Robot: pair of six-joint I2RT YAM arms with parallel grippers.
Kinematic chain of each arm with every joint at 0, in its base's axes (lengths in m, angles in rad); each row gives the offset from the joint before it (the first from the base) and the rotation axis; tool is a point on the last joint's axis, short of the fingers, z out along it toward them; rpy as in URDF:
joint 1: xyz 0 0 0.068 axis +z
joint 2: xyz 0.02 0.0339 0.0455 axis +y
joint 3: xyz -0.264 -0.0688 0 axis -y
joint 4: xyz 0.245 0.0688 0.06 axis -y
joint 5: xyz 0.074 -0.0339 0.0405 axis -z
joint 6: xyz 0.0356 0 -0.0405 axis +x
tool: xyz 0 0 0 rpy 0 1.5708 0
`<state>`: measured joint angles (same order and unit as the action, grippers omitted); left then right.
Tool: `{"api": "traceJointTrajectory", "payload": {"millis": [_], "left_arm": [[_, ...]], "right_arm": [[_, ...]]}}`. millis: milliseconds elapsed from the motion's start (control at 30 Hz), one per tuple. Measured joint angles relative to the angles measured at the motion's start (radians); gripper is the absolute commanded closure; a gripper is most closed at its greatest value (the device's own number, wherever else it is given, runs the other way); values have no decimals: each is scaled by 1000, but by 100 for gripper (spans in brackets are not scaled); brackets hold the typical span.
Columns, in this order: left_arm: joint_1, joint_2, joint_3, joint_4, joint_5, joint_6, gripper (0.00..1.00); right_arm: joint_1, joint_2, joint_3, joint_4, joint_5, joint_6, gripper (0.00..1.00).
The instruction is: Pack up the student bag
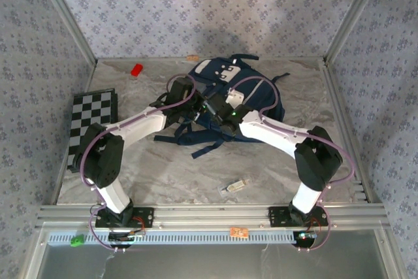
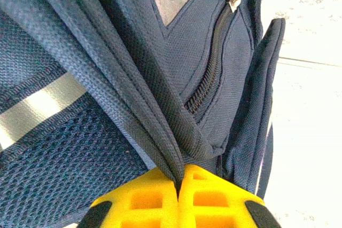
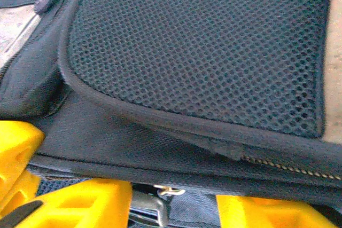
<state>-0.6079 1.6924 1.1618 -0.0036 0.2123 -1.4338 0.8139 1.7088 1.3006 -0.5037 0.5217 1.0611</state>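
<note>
One thin student bag (image 2: pixel 214 78) fold is being pinched tip-deep in the shut left gripper (image 2: pixel 179 177), liable to slip under pull; right gripper (image 3: pixel 160 196): hold unclear.

The student bag (image 1: pixel 225 89) takes the upper middle of the table (image 1: pixel 170 168); the left arm (image 1: pixel 137 122) and the right arm (image 1: pixel 277 134) reach over its lower edge and close that side; the lower middle is open, except a small clear object (image 1: pixel 236 186); the checkerboard (image 1: pixel 91 119) blocks the left edge; a red piece (image 1: pixel 136 69) lies at upper left; the right side is free.
</note>
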Motion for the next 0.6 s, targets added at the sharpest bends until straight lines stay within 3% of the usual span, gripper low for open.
{"api": "traceJointTrajectory", "payload": {"millis": [600], "left_arm": [[21,-17,-11,-20,13,13,100]], "right_arm": [[-3,37,58,-87,-32,-123,73]]}}
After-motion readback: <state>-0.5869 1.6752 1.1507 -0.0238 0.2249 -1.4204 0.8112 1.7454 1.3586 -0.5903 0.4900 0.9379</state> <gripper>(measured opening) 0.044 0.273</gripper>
